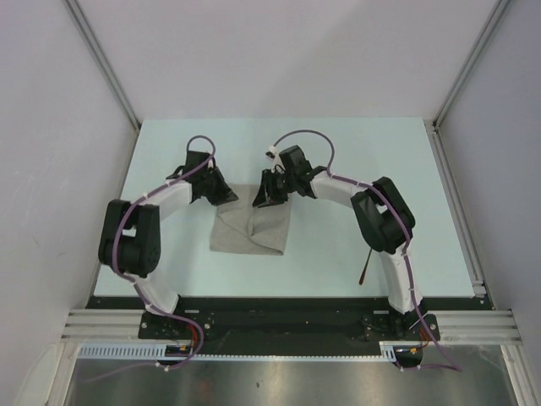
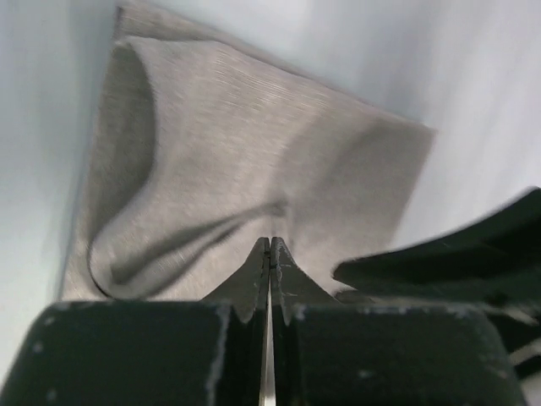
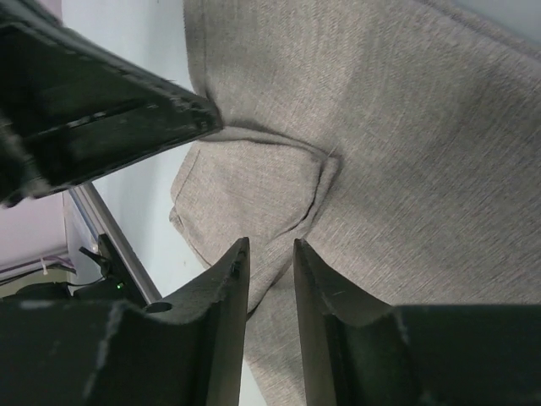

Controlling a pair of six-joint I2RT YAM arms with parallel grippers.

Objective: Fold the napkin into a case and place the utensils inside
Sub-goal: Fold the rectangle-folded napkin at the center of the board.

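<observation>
reaching napkin [image 1: 254,233] far edge w/ both arms: left gripper [image 2: 269,244] pressed together on cloth, cannot tell if it pinches; right gripper [image 3: 270,247] a bit apart, above a fold.

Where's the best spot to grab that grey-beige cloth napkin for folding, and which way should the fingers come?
Probably the far edge of the grey-beige cloth napkin, from above. It lies nearly flat on the pale table, so nothing can slide under; the puckered ridge just ahead of the right gripper stands up enough to pinch.
</observation>
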